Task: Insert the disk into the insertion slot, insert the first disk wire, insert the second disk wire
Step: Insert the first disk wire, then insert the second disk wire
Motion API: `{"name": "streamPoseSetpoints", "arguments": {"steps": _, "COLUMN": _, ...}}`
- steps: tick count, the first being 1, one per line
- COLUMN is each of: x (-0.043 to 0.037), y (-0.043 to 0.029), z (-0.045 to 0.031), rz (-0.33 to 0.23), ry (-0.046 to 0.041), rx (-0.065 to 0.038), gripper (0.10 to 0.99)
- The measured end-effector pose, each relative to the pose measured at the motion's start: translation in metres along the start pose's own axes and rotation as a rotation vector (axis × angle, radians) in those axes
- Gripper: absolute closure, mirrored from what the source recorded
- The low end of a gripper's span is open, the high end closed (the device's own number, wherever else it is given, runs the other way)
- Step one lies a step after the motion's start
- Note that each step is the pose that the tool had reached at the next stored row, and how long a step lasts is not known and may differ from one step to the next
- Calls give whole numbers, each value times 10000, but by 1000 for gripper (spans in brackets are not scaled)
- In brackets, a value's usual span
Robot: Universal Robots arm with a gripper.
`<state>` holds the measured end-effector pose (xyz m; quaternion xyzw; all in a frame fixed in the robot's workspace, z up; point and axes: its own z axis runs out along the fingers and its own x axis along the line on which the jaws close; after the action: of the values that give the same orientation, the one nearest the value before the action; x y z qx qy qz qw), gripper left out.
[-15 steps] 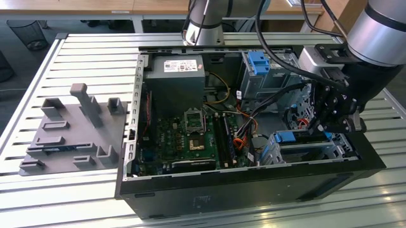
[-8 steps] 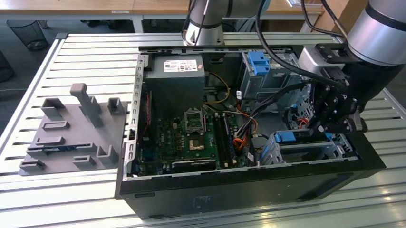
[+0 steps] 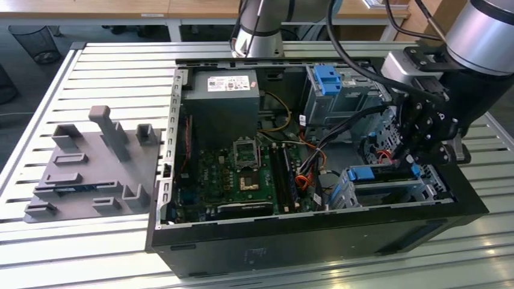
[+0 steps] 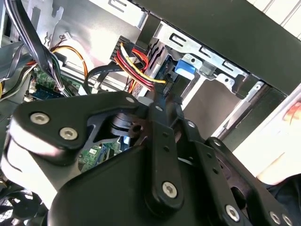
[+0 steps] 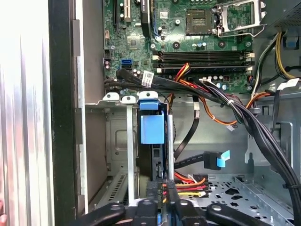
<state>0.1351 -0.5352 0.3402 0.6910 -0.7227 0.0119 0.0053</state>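
Black jointed metal pincer (image 5: 162, 194), fingers drawn narrow, closing on black plug of red-yellow disk wire (image 5: 190, 181), flat blue-framed disk (image 5: 153, 128) just ahead of fingertips, seated in boxy perforated sheet-metal insertion slot (image 3: 347, 191)

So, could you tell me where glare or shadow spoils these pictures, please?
First wrist view: the slatted table outside the case is blown out white; the gripper, closing on a wire plug, sits in shadow. Second wrist view: similar glare beyond the case wall. Exterior view: even light, case interior shaded.
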Motion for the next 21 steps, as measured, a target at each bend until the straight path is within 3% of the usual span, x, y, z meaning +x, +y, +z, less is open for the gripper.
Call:
{"name": "streamPoseSetpoints", "arguments": {"steps": 1, "x": 0, "y": 0, "z": -6, "rz": 0, "ry": 3, "rx": -1, "gripper": 867}}
{"name": "streamPoseSetpoints", "arguments": {"steps": 3, "x": 0, "y": 0, "z": -10, "rz": 0, "ry": 2, "rx": -2, "gripper": 980}}
{"name": "streamPoseSetpoints", "arguments": {"steps": 21, "x": 1, "y": 2, "z": -30, "rz": 0, "ry": 15, "rx": -2, "gripper": 980}}
